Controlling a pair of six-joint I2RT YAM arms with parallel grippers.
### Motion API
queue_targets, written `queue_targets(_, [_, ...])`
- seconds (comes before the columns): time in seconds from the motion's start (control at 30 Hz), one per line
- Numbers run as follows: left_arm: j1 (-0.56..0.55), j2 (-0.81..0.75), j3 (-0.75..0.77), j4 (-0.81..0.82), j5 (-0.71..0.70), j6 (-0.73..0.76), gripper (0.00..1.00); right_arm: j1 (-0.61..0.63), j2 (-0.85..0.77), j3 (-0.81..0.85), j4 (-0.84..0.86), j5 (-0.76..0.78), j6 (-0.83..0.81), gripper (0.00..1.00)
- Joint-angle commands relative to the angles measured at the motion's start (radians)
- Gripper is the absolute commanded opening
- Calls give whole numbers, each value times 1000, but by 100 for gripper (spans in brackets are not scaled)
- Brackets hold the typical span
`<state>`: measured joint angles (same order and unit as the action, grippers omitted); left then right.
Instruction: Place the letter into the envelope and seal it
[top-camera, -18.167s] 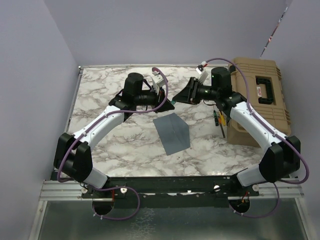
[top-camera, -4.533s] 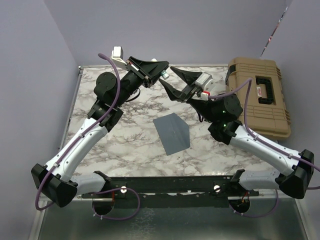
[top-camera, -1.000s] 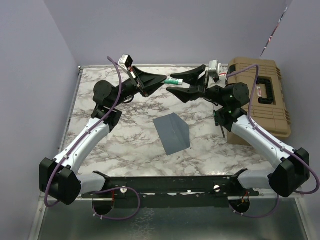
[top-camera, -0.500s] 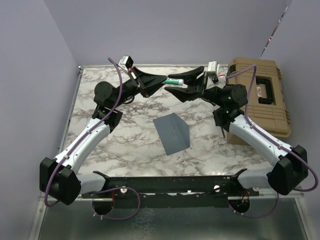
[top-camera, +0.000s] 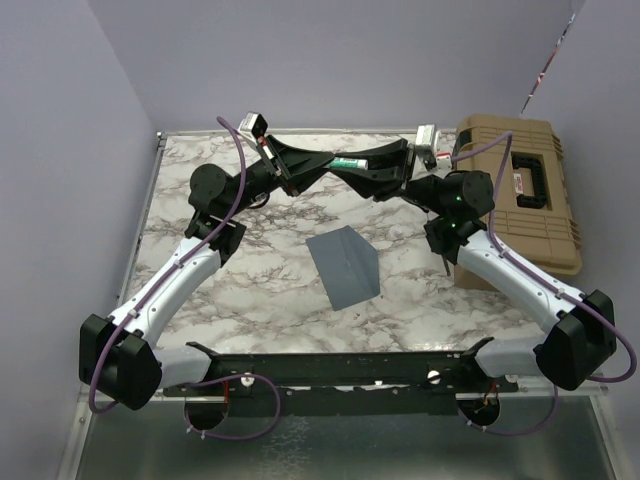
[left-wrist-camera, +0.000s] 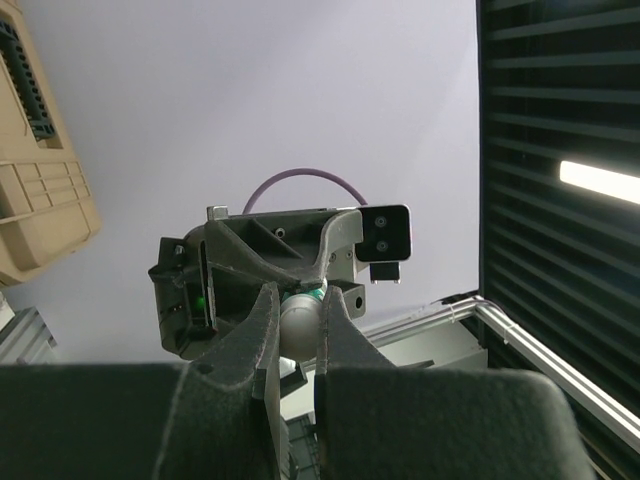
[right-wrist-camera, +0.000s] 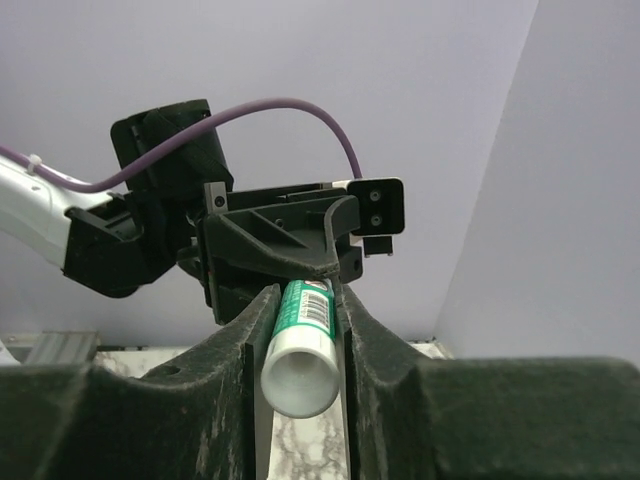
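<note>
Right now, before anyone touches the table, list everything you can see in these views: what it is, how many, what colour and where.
envelope: one, slate blue-grey, flat on the middle of the table
letter: none in view
tube: one, green and white, probably a glue stick, held in the air over the far side of the table
case: one, tan with a black handle, at the table's right edge
table: one, white and grey marble pattern
cables: several, purple, along the arms
left claw: one, black, shut on one end of the tube
right claw: one, black, fingers against both sides of the tube's other end
</note>
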<state>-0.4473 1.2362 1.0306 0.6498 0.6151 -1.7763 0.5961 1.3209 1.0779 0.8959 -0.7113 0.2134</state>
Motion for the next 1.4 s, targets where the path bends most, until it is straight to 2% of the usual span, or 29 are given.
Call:
queue_targets(0.0, [-4,-9,-9,29,-22,0,0,8,-1,-9,23,19,-17,23])
queue_targets(0.17, [-4,-7,-4,29,-19,12,0,8,-7,-5,-4,36,-24,2])
queue_targets(0.2, [-4,-8,-5,29,-19,17,10,8,-11,-7,-15,51,-24,0])
queue_targets(0.3, [-4,-24,-14,-10,-20,85,59,8,-39,-24,-104,141,-26,0])
queue_targets(0.33, [-2,-37,-15,-62,-23,135,70,8,-56,-30,-152,189,-19,0])
queue_targets(0.4, [-2,-69,-16,-227,-43,287,81,8,-86,-24,-329,307,-4,0])
queue_targets(0.5, [-1,-111,-27,-503,-87,522,86,8,-115,-1,-627,529,33,0])
queue_targets(0.6, [0,-139,-94,-639,-109,685,86,8,-123,-54,-765,617,51,0])
queue_targets(0.7, [1,-147,-185,-694,-119,769,77,9,-111,-106,-871,601,67,0])
queue_targets(0.77, [1,-138,-237,-713,-141,804,64,15,-105,-175,-890,596,98,1])
queue_targets(0.87, [2,-76,-276,-726,-180,868,38,55,-84,-249,-894,615,137,1])
queue_targets(0.93, [1,-1,-266,-726,-187,911,28,100,-58,-279,-894,653,144,1])
queue_targets(1.13, [-3,218,-185,-623,-182,947,27,198,47,-305,-892,828,142,1])
queue_targets(1.2, [-4,290,-163,-585,-193,948,24,207,76,-312,-860,871,122,1])
queue_targets(1.37, [-4,456,-131,-418,-137,919,14,208,141,-327,-704,843,19,1])
